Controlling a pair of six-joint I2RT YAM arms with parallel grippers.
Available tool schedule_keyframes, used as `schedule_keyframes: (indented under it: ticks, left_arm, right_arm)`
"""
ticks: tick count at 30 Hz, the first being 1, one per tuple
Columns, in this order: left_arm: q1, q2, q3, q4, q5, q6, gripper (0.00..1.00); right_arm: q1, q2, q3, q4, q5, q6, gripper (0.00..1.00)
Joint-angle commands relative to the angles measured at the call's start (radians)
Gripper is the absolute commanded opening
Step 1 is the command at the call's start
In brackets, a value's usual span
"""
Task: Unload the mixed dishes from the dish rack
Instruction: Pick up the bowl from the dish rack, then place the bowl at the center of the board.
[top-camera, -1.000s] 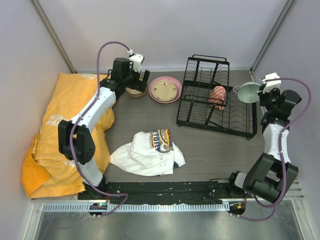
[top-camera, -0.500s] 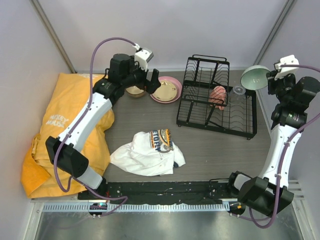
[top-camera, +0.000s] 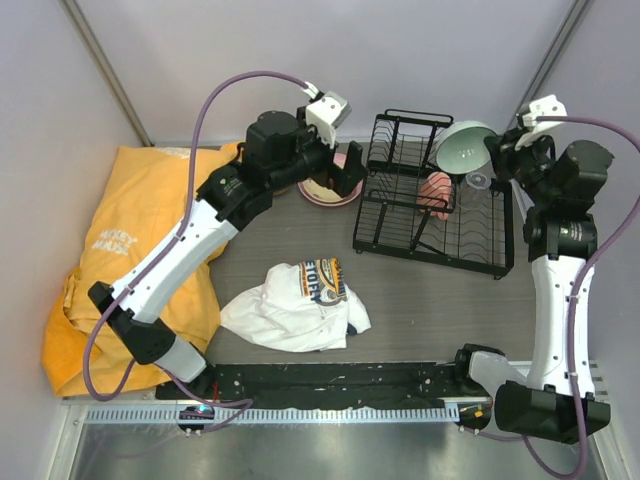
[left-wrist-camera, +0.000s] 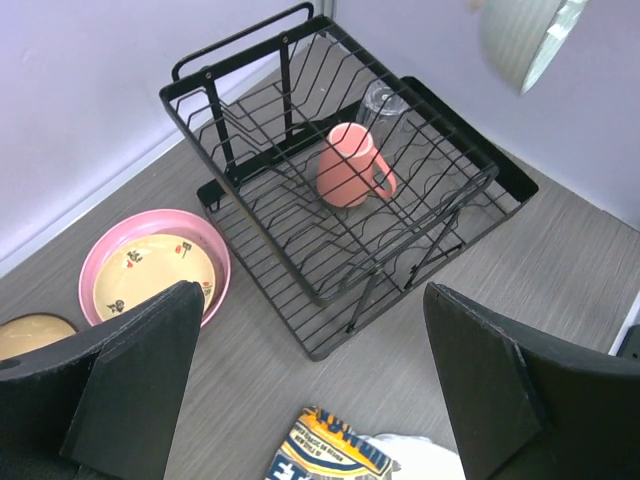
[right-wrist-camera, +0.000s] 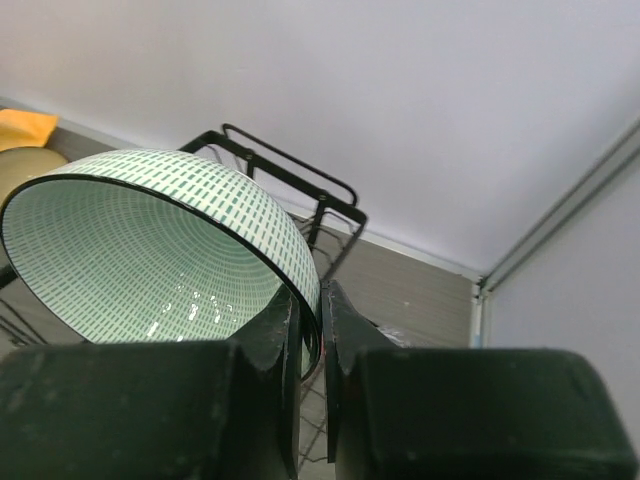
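The black wire dish rack (top-camera: 402, 218) stands at the back right and holds the pink mug (top-camera: 436, 190) and the clear glass (top-camera: 478, 180). My right gripper (top-camera: 497, 156) is shut on the rim of the mint-green bowl (top-camera: 463, 148), held tilted in the air above the rack's back right; the grip shows in the right wrist view (right-wrist-camera: 312, 308). My left gripper (top-camera: 335, 175) is open and empty, high above the pink plate (left-wrist-camera: 205, 262). That plate carries the cream patterned plate (left-wrist-camera: 150, 277). The tan bowl (left-wrist-camera: 30, 335) sits left of them. The left wrist view also shows the rack (left-wrist-camera: 300, 245), mug (left-wrist-camera: 352, 167) and glass (left-wrist-camera: 378, 98).
A white printed T-shirt (top-camera: 300, 292) lies crumpled on the table in front of the rack. An orange cloth (top-camera: 105, 260) covers the left side. Walls close in the back and both sides.
My left arm swung right, from over the tan bowl to over the pink plate beside the rack. My right arm carried the mint-green bowl up and left, over the rack.
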Motion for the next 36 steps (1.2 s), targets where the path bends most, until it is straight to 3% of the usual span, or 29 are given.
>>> schedule_keyframes:
  ticks: [1,9,13,29,32,36]
  left_arm:
    - [-0.088,0.000,0.063,0.010,-0.194,-0.023,0.96]
    - [-0.177,0.043,0.112,-0.004,-0.298,-0.012,0.96]
    - [-0.195,0.068,0.132,-0.010,-0.312,-0.012,0.95]
    - [-0.228,0.221,0.296,-0.042,-0.396,0.029,0.94]
    - [-0.228,0.246,0.325,-0.039,-0.409,0.047,0.90]
    - [-0.228,0.260,0.339,-0.028,-0.416,0.061,0.78]
  right_arm:
    - [0.130,-0.020,0.044,0.046,0.172,0.061,0.06]
    - [0.396,0.008,0.016,0.062,0.395,0.072,0.06]
    - [0.464,0.021,0.010,0.063,0.449,0.080,0.06]
    - [0.489,0.002,-0.008,0.054,0.371,0.169,0.06]
    - [0.492,-0.006,-0.014,0.050,0.349,0.182,0.06]
    - [0.492,-0.023,-0.027,0.048,0.338,0.189,0.06]
